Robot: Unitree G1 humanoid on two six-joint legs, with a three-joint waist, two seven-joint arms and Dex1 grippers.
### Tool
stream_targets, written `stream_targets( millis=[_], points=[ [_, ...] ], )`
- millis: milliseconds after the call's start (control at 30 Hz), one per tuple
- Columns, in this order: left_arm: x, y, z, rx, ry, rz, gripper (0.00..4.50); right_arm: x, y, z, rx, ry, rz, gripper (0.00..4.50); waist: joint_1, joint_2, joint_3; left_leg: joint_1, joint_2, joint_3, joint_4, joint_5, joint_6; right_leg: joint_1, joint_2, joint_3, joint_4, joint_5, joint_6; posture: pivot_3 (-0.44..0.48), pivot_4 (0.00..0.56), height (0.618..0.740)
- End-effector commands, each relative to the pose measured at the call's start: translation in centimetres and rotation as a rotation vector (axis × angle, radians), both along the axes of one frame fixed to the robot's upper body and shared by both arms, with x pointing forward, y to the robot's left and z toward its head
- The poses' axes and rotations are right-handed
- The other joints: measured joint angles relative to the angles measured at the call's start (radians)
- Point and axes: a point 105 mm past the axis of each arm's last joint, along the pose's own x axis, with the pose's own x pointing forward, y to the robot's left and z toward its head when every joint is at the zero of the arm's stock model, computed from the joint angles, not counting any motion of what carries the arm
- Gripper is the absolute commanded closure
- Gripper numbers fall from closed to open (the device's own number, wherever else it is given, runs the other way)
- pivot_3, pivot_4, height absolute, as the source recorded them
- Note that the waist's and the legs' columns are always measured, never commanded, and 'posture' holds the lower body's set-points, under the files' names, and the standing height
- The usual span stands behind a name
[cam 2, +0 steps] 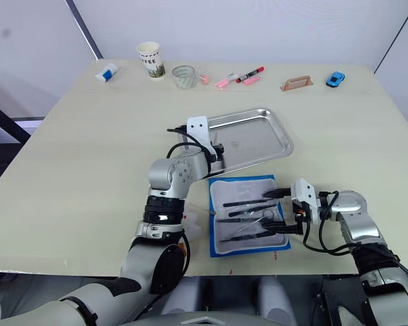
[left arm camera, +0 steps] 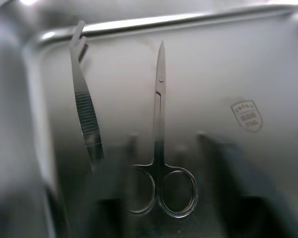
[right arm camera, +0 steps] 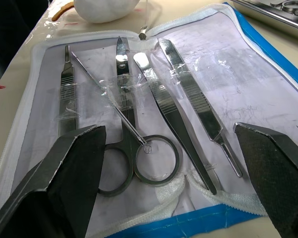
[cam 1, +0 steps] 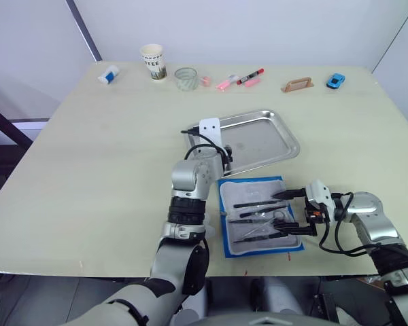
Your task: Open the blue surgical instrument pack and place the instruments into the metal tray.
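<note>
The blue surgical instrument pack (cam 1: 227,246) lies open near the table's front edge, its whitish lining (right arm camera: 248,89) facing up. Several instruments (cam 1: 257,204) rest on the lining, among them ring-handled scissors (right arm camera: 139,163) and forceps (right arm camera: 198,109). Just behind the pack sits the metal tray (cam 1: 262,139). Small scissors (left arm camera: 161,148) and forceps (left arm camera: 84,109) lie in the tray. My left gripper (cam 1: 222,155) hovers open over the tray's near left corner, above those two tools. My right gripper (right arm camera: 169,130) stands open at the pack's right edge, its fingers spread wide either side of the instrument handles.
Along the table's far edge stand a paper cup (cam 1: 153,61), a glass (cam 1: 185,78), markers (cam 1: 241,79), a tan holder (cam 1: 298,84), a blue toy car (cam 1: 335,81) and a white-blue object (cam 1: 109,75). A white round thing (right arm camera: 107,7) lies beyond the pack's left side.
</note>
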Motion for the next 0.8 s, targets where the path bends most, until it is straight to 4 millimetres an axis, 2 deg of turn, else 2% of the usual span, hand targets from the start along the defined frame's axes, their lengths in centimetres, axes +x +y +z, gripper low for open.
stream_targets(
  millis=[33, 167, 267, 400, 467, 567, 633, 700, 800],
  points=[
    [-0.9, -3.7, 1.8, -0.096, -0.067, -0.101, 0.29, -0.9, -0.4, -1.8, -0.051, 0.080, -0.001, 0.00, 0.000, 0.000, 0.000, 0.000, 0.000, 0.000, 0.000, 0.000, 0.000, 0.000, 0.000, 0.000, 0.000, 0.000, 0.000, 0.000, 0.150, 0.740],
    [-1.0, -5.2, 5.4, -0.194, -0.245, -0.274, 0.29, -0.8, -0.3, -1.8, -0.050, 0.079, -0.001, 0.00, 0.000, 0.000, 0.000, 0.000, 0.000, 0.000, 0.000, 0.000, 0.000, 0.000, 0.000, 0.000, 0.000, 0.000, 0.000, 0.000, 0.150, 0.740],
    [-1.8, -6.0, 7.4, -0.287, -0.324, -0.415, 0.29, -0.8, -0.3, -1.8, -0.048, 0.078, -0.001, 0.00, -0.001, 0.000, 0.000, 0.000, 0.000, 0.001, 0.000, 0.000, -0.001, 0.000, 0.000, 0.000, -0.001, 0.000, 0.000, 0.000, 0.150, 0.740],
    [-4.3, -6.5, 10.3, -0.349, -0.497, -0.726, 0.29, -0.8, -0.2, -1.8, -0.045, 0.078, -0.001, 0.00, -0.004, 0.000, 0.000, 0.000, 0.000, 0.001, -0.001, 0.000, -0.001, 0.000, 0.000, 0.000, -0.001, 0.000, 0.000, 0.000, 0.150, 0.740],
    [-5.7, -6.0, 10.4, -0.320, -0.546, -0.880, 0.29, -0.8, -0.2, -1.8, -0.044, 0.077, -0.002, 0.00, -0.005, 0.001, 0.000, 0.000, 0.000, 0.001, -0.001, 0.000, -0.001, 0.000, 0.000, 0.000, -0.001, 0.000, 0.000, 0.000, 0.150, 0.740],
    [-7.1, -4.4, 9.5, -0.265, -0.552, -1.047, 0.29, -0.9, -0.2, -1.7, -0.040, 0.075, -0.003, 0.00, -0.004, 0.001, 0.000, 0.001, 0.000, 0.001, -0.001, 0.001, -0.001, 0.000, 0.000, 0.000, -0.001, 0.000, 0.000, 0.000, 0.150, 0.740],
    [-7.9, -3.3, 8.5, -0.212, -0.542, -1.132, 0.29, -1.0, -0.2, -1.7, -0.038, 0.075, -0.005, 0.00, -0.004, 0.001, 0.000, 0.001, 0.000, 0.001, -0.001, 0.001, -0.001, 0.000, 0.000, 0.000, -0.001, 0.000, 0.000, 0.000, 0.150, 0.740],
    [-9.0, -1.1, 7.1, -0.173, -0.492, -1.219, 0.29, -1.1, -0.3, -1.7, -0.034, 0.075, -0.012, 0.00, -0.004, 0.001, 0.000, 0.000, 0.000, 0.000, -0.001, 0.001, -0.001, 0.000, 0.000, 0.000, -0.001, 0.000, 0.000, 0.000, 0.150, 0.740],
    [-9.8, 1.2, 5.1, -0.085, -0.420, -1.267, 0.29, -1.3, -0.3, -1.7, -0.030, 0.077, -0.022, 0.00, -0.003, 0.001, 0.000, 0.000, 0.000, 0.000, -0.001, 0.000, 0.000, 0.000, 0.000, 0.000, -0.002, 0.000, 0.000, 0.000, 0.150, 0.740]
  ],
)
